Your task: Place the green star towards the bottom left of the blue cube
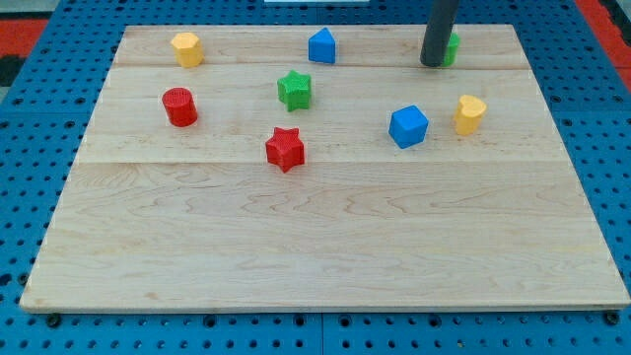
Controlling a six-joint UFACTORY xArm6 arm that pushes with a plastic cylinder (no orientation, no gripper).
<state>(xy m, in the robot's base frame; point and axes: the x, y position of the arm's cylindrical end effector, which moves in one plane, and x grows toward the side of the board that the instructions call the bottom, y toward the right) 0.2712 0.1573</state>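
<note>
No fingers here, so no open or closed state to tell: the arm ends in an upright dark rod, and my tip (432,64) rests on the surface (325,247) near the view's top right, just beside a partly hidden green block (452,47). The green star (294,90) sits upright, well left of the blue cube (408,126) and slightly higher.

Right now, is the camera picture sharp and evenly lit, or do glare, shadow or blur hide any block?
In the camera view the light is soft and even: no glare on the wooden board, only faint short shadows beside the blocks. The green star and blue cube look sharp. My tip is slightly soft-edged, and the rod hides most of a green block at the view's top right.
</note>
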